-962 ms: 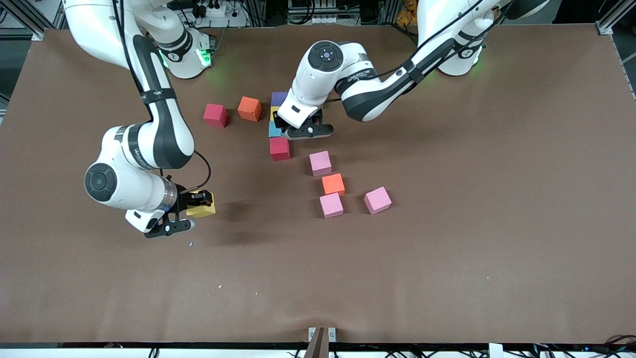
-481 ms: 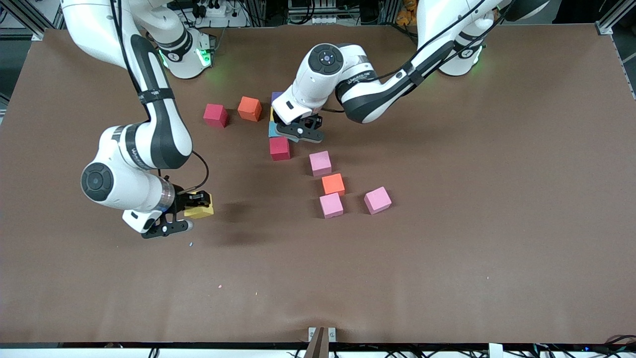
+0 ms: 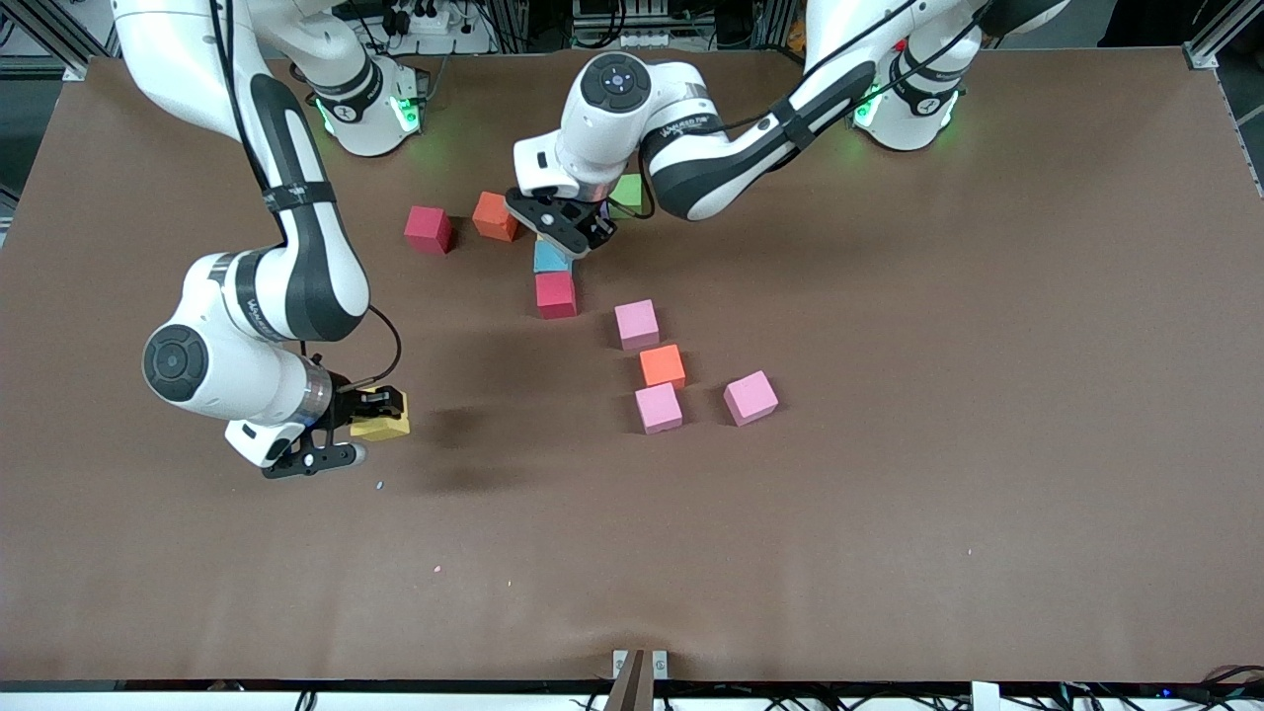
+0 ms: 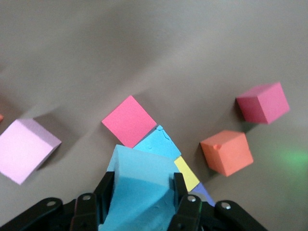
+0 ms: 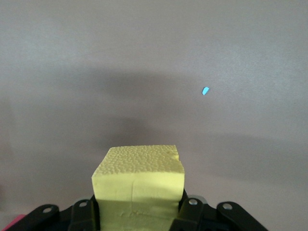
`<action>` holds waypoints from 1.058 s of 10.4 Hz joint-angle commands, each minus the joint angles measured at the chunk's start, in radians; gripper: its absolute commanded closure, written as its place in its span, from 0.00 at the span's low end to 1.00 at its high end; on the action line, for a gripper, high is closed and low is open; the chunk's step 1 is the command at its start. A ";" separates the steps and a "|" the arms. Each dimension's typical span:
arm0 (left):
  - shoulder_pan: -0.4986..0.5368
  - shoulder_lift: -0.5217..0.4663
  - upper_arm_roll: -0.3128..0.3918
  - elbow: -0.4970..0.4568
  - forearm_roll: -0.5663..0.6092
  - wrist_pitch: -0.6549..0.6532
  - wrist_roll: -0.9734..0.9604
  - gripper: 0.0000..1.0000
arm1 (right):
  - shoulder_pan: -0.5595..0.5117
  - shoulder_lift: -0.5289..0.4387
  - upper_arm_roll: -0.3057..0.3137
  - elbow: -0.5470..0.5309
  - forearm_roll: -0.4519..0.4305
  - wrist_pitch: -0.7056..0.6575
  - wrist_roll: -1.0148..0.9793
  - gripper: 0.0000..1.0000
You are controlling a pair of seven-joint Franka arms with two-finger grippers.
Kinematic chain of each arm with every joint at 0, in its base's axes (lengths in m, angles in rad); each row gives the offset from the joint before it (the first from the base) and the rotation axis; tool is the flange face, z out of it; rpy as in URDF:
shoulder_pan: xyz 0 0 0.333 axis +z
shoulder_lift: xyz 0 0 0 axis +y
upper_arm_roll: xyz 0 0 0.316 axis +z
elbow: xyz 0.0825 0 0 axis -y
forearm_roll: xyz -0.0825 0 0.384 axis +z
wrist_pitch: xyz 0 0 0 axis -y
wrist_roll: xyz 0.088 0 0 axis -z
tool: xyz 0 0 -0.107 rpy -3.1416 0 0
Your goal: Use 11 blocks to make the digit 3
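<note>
two blocks in the air, set them square

my left gripper clamps a blue block over the column's blue cube; lower it flush. my right gripper grips a yellow block above bare table.

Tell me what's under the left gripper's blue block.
Under the held blue block in the left gripper: another blue block, then yellow and purple edges. The rest is covered.

Robotics lab bench

Aluminium framing, cabling and probably a power strip edge the brown-covered table.
</note>
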 commanded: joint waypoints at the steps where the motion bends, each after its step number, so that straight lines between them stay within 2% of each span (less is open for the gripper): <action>1: -0.032 0.010 0.007 0.024 0.027 -0.094 0.184 1.00 | -0.029 0.031 0.011 0.000 -0.010 0.039 -0.003 0.78; 2: -0.034 0.013 0.011 0.021 0.027 -0.099 0.343 1.00 | -0.043 0.036 0.012 0.002 -0.011 0.045 -0.005 0.78; 4: -0.063 0.004 0.011 0.026 0.033 -0.124 0.428 1.00 | -0.047 0.036 0.012 -0.001 -0.010 0.039 -0.008 0.78; 8: -0.059 0.002 0.011 0.038 0.064 -0.144 0.773 1.00 | -0.075 0.030 0.011 -0.012 -0.010 0.024 -0.006 0.78; 10: -0.068 0.011 0.010 0.035 0.036 -0.147 0.818 1.00 | -0.109 0.021 0.009 -0.041 -0.011 0.018 -0.006 0.78; 11: -0.072 0.013 0.011 0.033 -0.037 -0.191 0.773 1.00 | -0.144 0.015 0.009 -0.049 -0.011 -0.001 -0.006 0.78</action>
